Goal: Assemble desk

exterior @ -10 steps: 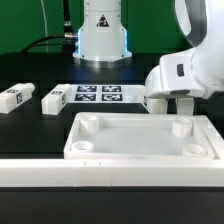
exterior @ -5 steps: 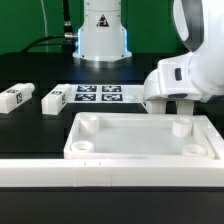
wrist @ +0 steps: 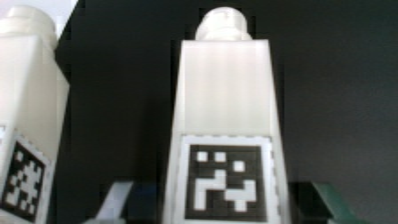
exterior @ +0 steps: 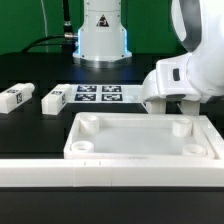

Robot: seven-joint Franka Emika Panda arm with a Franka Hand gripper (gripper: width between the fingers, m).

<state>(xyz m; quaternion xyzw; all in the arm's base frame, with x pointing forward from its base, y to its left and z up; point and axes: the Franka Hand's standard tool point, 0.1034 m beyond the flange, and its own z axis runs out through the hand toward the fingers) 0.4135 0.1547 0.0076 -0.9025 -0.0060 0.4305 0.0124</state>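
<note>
**Q:** What is altered in the last second, and what is implied for assembly?

**A:** The jaws of the hand are drawn in from full width to a partly open setting, while the arm is hardly displaced. The fingers are placed on either side of one leg. The jaws are stopped by the leg, so it is being gripped. The grasp of this leg is judged to be in progress, and no leg is fitted so far.

**Q:** How are the parts located and counted?

**A:** One tabletop is laid on the table, open side up, just in front of the hand. Four corner sockets are counted, all unfilled. Four legs are counted. One is between the jaws and a second leg is just beside it. Two further legs are laid well apart at the exterior view's left. One marker board is noted behind.
</note>
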